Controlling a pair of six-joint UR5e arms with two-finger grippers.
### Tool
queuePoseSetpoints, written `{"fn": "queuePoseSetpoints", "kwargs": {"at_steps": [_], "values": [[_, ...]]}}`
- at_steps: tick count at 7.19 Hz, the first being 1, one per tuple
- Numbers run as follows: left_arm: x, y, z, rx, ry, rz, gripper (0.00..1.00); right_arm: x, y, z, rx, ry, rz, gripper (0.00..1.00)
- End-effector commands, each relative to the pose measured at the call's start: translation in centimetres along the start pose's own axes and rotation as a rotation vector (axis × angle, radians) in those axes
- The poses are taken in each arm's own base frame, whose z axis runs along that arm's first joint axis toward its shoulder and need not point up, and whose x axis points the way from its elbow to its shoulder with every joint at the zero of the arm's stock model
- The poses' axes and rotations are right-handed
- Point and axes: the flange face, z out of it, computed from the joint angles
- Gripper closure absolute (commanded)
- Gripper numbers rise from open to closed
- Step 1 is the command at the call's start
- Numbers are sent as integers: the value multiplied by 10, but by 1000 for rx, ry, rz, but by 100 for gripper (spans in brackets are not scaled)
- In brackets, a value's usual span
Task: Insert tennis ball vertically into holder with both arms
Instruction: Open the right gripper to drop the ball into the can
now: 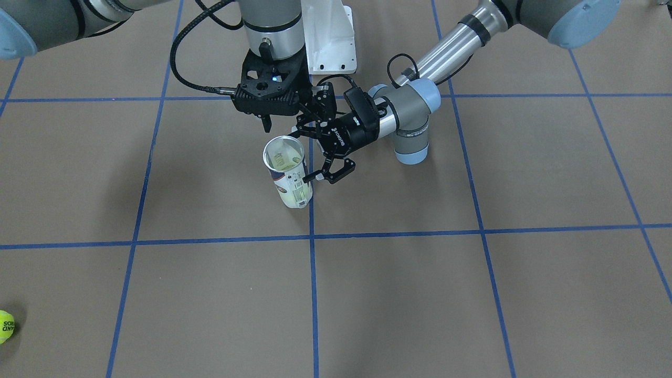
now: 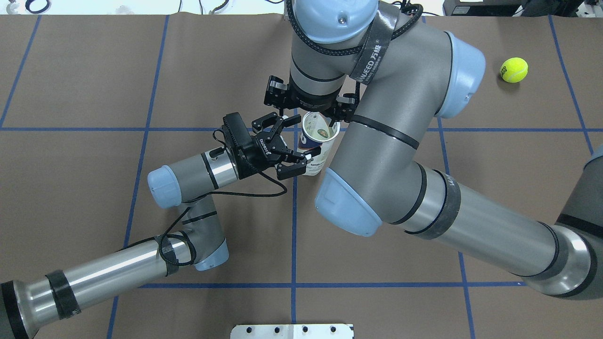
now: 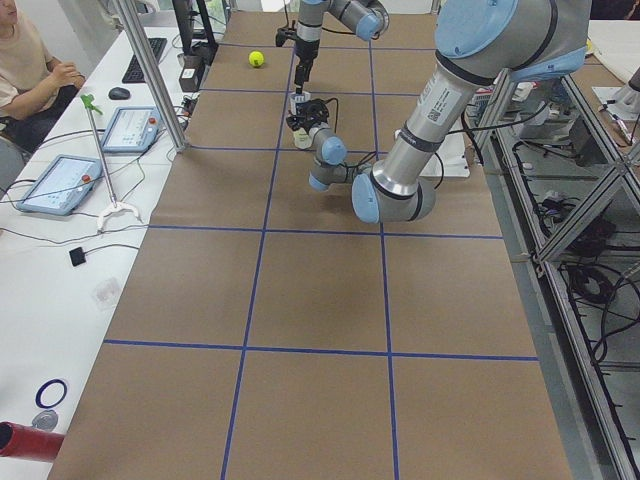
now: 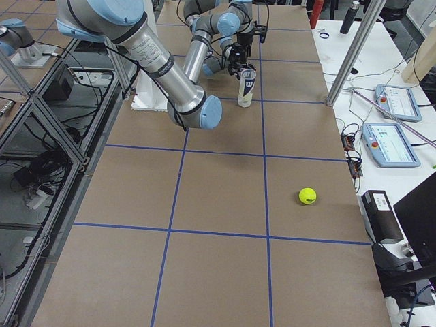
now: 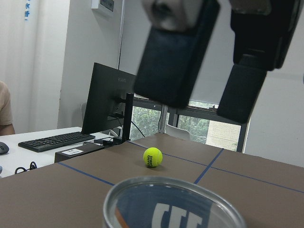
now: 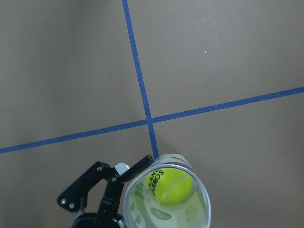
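Note:
The holder (image 1: 290, 176), a clear can with a white and navy label, stands upright on the table and also shows in the overhead view (image 2: 316, 141). A yellow-green tennis ball (image 6: 174, 185) lies inside it at the bottom. My right gripper (image 1: 286, 123) hangs straight above the can mouth, open and empty; its two fingers (image 5: 175, 52) show apart in the left wrist view. My left gripper (image 2: 302, 140) lies level at the can's side, open, with its fingertips at either side of the can's near edge. A second tennis ball (image 2: 513, 69) lies on the table far off on my right.
The white pedestal base (image 1: 331, 39) stands behind the arms. Blue tape lines (image 2: 294, 226) cross the brown table cover. A person, tablets and a keyboard (image 3: 140, 60) are on a side desk beyond the table edge.

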Motion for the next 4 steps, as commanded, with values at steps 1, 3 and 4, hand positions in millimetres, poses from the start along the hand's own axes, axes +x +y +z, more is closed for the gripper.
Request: {"fn": "queuePoseSetpoints", "kwargs": {"at_steps": [1, 3, 4], "values": [[1, -1, 1, 1, 1, 0, 1, 19, -24, 0, 16, 19, -49, 1], [0, -1, 1, 2, 0, 1, 1, 85, -82, 10, 27, 79, -158, 1], [1, -2, 2, 4, 2, -1, 1, 127, -118, 3, 16, 92, -212, 1]]}}
